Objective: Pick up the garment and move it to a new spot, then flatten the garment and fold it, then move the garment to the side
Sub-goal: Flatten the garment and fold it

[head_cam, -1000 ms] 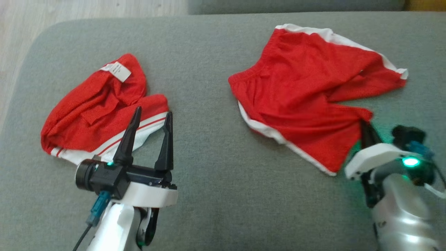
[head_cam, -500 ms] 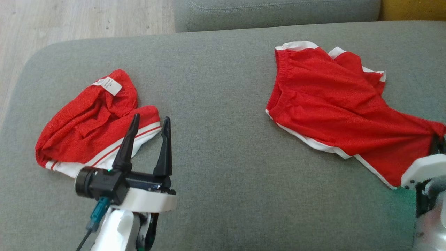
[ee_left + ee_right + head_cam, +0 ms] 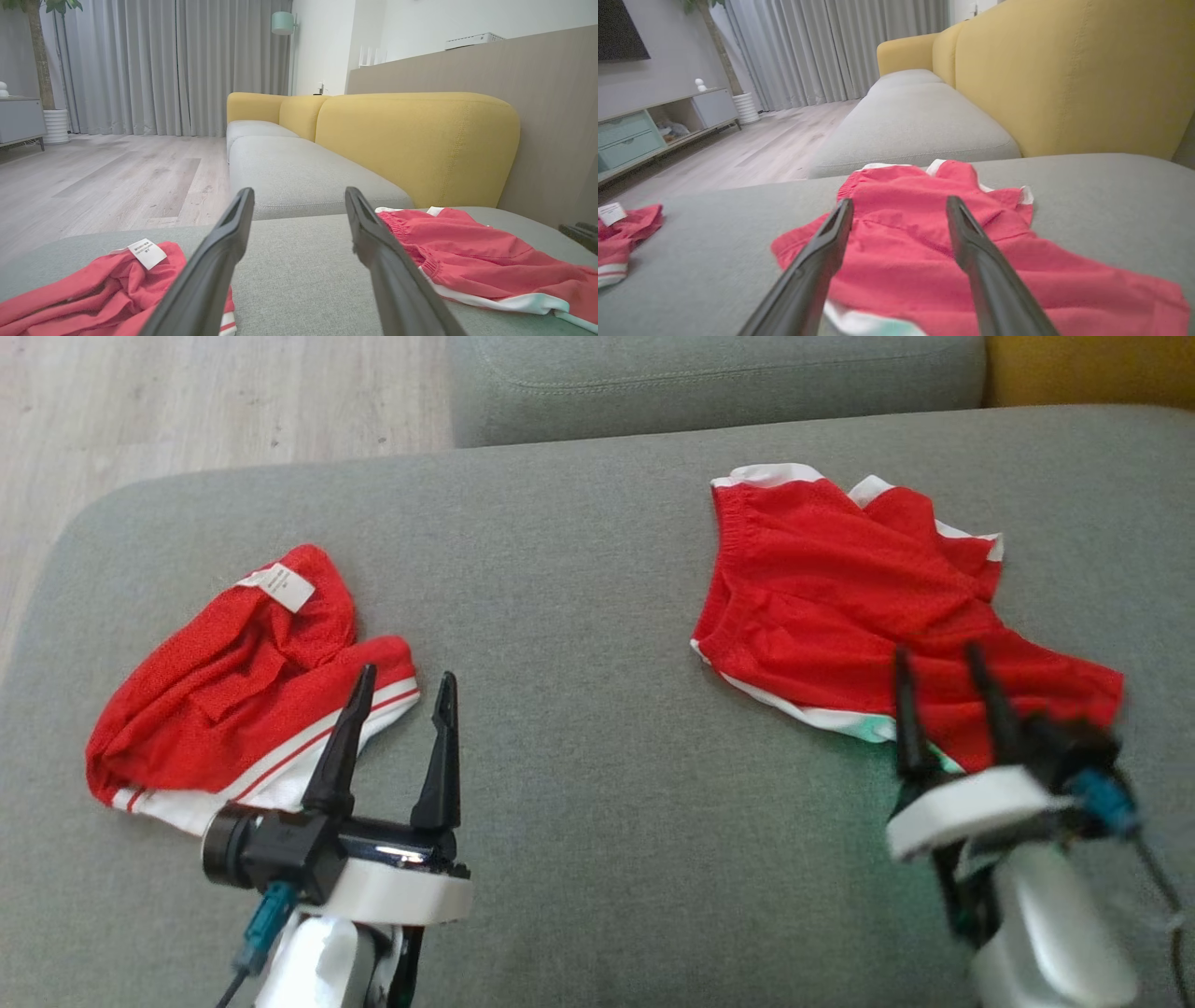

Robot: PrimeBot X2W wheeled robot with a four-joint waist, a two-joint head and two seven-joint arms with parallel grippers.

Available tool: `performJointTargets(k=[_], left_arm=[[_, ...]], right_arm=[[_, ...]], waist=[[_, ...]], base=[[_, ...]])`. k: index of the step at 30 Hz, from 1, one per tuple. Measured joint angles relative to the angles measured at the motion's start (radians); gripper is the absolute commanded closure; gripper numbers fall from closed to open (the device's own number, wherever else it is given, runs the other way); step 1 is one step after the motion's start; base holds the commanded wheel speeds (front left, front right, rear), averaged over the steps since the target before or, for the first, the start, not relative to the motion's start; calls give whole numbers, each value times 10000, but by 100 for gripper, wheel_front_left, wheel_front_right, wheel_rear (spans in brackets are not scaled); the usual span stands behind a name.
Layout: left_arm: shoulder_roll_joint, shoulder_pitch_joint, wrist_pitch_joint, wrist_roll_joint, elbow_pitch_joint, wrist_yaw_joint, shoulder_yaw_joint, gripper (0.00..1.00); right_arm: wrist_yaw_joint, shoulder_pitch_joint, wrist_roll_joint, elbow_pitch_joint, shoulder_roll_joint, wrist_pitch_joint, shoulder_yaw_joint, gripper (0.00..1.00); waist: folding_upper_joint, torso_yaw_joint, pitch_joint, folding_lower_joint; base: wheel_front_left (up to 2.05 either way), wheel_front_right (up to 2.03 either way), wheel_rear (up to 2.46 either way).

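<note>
Grey fabric sofa seat [image 3: 579, 616] ahead of me carries two red garments, well apart, and I count two grippers over it. My task piece, the red mesh shorts with white trim [image 3: 840, 607], lies on the seat's right half, spread out but rumpled, waistband toward the left. My right gripper [image 3: 937, 653] hangs over its near hem, fingers wide apart, holding nothing. My left gripper [image 3: 407, 674] is equally spread and empty, beside the crumpled red white-striped garment [image 3: 233, 700].

The red mesh shorts [image 3: 840, 607] with white trim lie loosely rumpled, waistband at the left end, near hem beneath the right gripper's [image 3: 936, 651] spread fingers.
</note>
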Motion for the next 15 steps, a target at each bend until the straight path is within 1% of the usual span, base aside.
performJointTargets(k=[2, 5, 6, 10, 15], left_arm=[[-2, 0, 0, 15, -13, 0, -2, 0], [-4, -2, 0, 75, -40, -8, -10, 0], [-6, -6, 0, 75, -40, -84, -13, 0], [-6, -19, 0, 75, -40, -92, -17, 0], [-35, -105, 0, 75, -31, -176, -48, 0]], right_arm=[[0, 523, 81, -456, 4, -2, 474, 0], [0, 928, 81, -842, 0, -2, 644, 0], [0, 938, 65, -959, 0, -2, 677, 0], [0, 836, -245, -1333, -4, 17, 913, 0], [0, 606, -717, -1269, -8, 640, 1390, 0]], waist=[[0, -41, 24, 0], [0, -41, 132, 0], [0, -24, 179, 1], [0, 100, 401, 1], [0, 347, 755, 1]], base=[[0, 0, 0], [0, 0, 0], [0, 0, 0], [0, 0, 0], [0, 0, 0]])
